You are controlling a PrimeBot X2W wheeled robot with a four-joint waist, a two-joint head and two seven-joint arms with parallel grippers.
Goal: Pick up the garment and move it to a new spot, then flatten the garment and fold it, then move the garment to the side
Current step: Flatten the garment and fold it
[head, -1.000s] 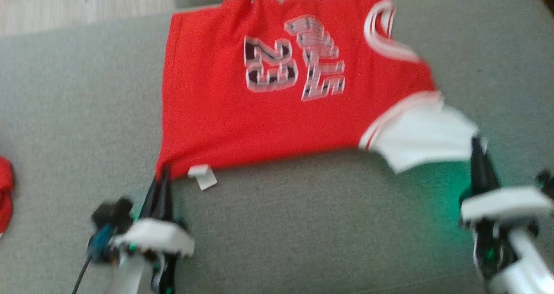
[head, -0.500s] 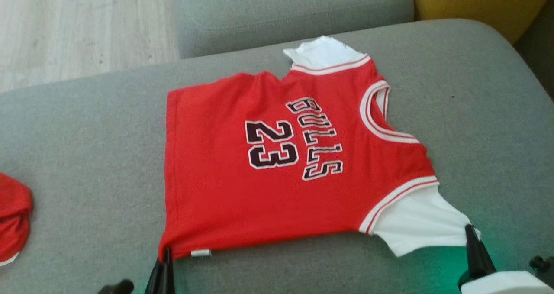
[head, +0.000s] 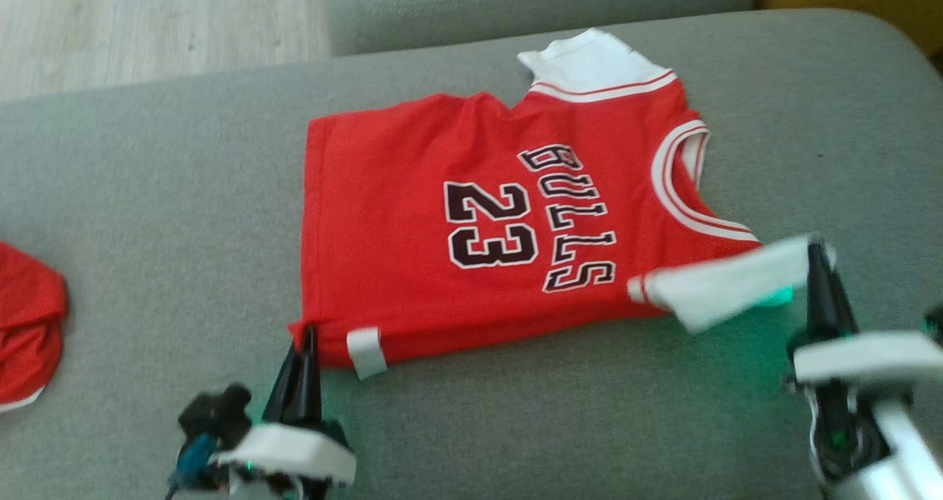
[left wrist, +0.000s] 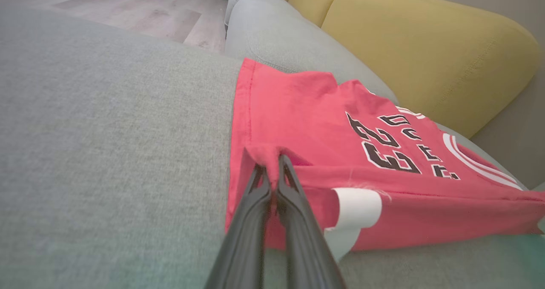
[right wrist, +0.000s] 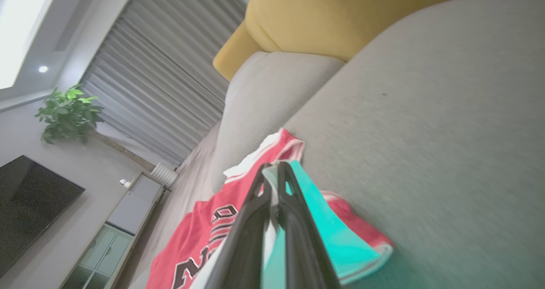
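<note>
Matt cloth garment (head: 390,213), rough-woven sofa (head: 147,191)

Soft even daylight, barely any shadows on the grey fabric sofa cushion (head: 147,191). The white short sleeve (head: 726,283) of the red basketball jersey (head: 398,235) is motion-smeared in the head view and glows teal-green in the right wrist view, where the bright ceiling panel (right wrist: 21,21) is blown out.

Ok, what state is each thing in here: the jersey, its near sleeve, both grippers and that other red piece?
jersey: spread front up on the grey cushion, near hem corner raised.
near white sleeve: lifted off the cushion, blurred.
left gripper: shut on the jersey's hem corner.
right gripper: shut on the near white sleeve's tip.
red cloth: crumpled at the left edge, apart from both grippers.
</note>
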